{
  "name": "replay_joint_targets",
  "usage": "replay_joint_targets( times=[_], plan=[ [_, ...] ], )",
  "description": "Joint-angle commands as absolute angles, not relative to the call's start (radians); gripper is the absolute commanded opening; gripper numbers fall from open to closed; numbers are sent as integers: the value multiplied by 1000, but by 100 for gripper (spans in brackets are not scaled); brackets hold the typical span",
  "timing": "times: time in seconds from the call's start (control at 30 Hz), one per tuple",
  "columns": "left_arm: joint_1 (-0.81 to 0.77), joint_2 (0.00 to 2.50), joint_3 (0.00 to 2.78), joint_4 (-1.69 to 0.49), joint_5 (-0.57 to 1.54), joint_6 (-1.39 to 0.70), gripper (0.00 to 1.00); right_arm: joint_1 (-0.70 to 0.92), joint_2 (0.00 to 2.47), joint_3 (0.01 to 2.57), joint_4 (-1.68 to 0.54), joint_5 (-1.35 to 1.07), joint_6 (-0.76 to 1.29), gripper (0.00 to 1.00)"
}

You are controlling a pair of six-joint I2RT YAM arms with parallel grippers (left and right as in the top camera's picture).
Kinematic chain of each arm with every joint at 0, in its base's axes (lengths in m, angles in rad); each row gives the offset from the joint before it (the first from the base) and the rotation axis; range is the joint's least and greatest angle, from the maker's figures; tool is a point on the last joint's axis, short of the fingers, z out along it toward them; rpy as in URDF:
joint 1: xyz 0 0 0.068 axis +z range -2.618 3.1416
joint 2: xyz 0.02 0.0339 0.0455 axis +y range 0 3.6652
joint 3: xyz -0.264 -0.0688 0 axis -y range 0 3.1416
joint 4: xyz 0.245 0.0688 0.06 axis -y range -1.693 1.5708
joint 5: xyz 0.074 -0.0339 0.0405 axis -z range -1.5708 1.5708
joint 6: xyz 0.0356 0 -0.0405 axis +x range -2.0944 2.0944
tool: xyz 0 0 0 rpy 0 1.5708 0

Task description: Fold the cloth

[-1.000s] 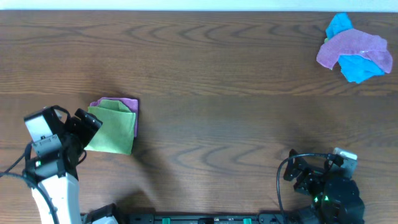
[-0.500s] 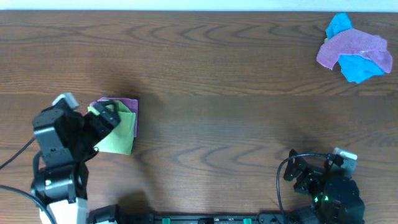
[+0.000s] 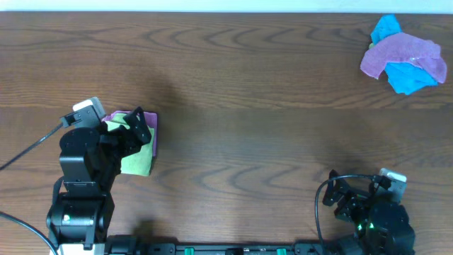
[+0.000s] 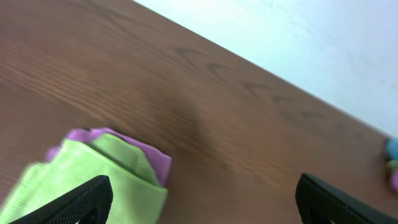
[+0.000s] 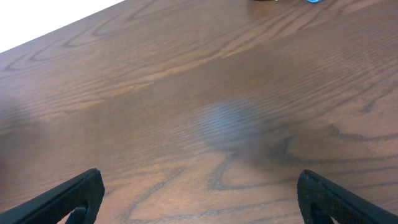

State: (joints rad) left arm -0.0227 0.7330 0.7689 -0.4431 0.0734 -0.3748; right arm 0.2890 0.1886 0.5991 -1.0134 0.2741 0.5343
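Note:
The lime-green cloth (image 3: 136,161) lies folded on top of a purple cloth (image 3: 149,120) at the table's left. My left gripper (image 3: 140,126) is open and hovers over it, hiding much of it from above. In the left wrist view the green cloth (image 4: 81,180) sits at the lower left with the purple cloth (image 4: 155,162) peeking out behind, and the open fingers (image 4: 199,205) hold nothing. My right gripper (image 3: 340,195) rests open and empty at the table's front right, over bare wood (image 5: 199,205).
A heap of purple (image 3: 403,53) and bright blue (image 3: 410,76) cloths lies at the far right corner of the wooden table (image 3: 248,92). A white wall shows beyond the table's far edge (image 4: 298,43).
My left arm has swung right and forward, so its gripper now sits over the folded green cloth. The cloth and the right arm have not moved.

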Motion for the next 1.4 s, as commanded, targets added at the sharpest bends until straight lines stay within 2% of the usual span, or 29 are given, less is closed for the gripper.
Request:
replay_joint_targets(
  times=[0.0,0.23,0.47,0.63,0.9,1.37],
  plan=[
    [-29,728,761,-448,42,-122,95,276,182,599,-1015,288,545,99],
    [-25,601,694,-514,41,128,95,276,182,599,-1015,288,545,99],
    [-25,289,408,-465,41,181,95,276,182,599,-1015,288,545,99],
    [-22,131,299,-485,34,187,95,276,182,599,-1015,288,545,99],
    [-4,23,262,-654,-11,196,95,276,182,599,-1015,288,545,99],
    [-5,3,159,-704,20,176,95,276,182,599,-1015,288,545,99]
  ],
)
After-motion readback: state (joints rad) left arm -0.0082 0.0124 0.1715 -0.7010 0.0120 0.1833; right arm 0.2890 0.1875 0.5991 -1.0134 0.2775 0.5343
